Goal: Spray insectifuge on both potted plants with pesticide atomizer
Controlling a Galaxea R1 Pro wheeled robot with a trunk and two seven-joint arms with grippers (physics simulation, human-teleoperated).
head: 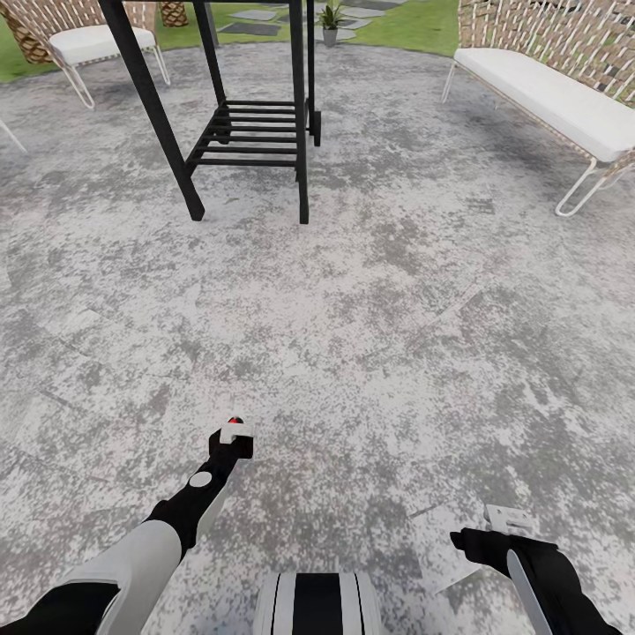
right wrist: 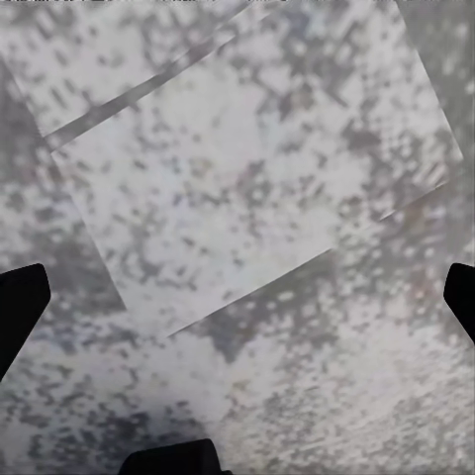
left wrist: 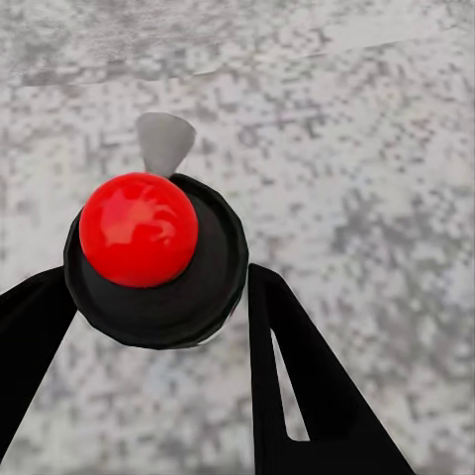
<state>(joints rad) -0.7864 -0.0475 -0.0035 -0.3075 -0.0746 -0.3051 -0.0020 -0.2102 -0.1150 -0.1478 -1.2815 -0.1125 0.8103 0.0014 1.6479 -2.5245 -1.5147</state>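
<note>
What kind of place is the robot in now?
Probably a garden patio: mottled grey paving with lawn at its far edge, a white-cushioned bench, a black metal stand, and a small potted plant on the stepping slabs beyond.

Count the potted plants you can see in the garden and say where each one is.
1. A potted plant stands at the far edge of the patio, behind the black rack. The second may be hidden or out of frame.
</note>
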